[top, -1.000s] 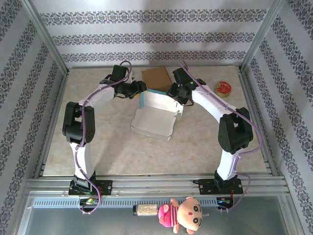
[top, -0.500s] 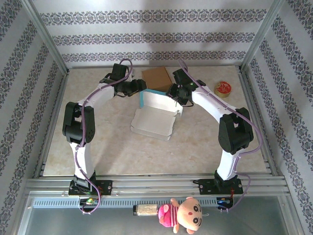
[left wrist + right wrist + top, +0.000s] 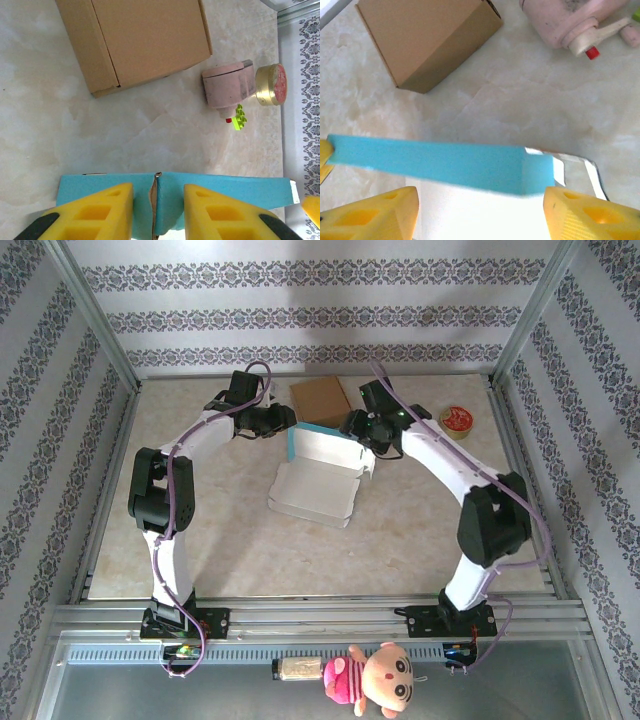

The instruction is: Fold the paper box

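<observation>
The white paper box with a blue outer skin (image 3: 312, 480) sits toward the far middle of the pale marbled table (image 3: 400, 540). Its base lies flat and its back wall is raised, just in front of a plain brown cardboard carton (image 3: 320, 398). The left gripper (image 3: 157, 200) has its yellow fingers set narrow about a seam in that blue wall. Whether they truly pinch it, I cannot tell. The right gripper (image 3: 480, 210) stands wide, a finger off each side of the wall's other end, holding nothing.

The danger, to my eye, is the seam. It looks slightly split, and a hard squeeze or tug there might tear it. With the right end unheld, the wall might also flop back, or the light box skid toward the carton.
</observation>
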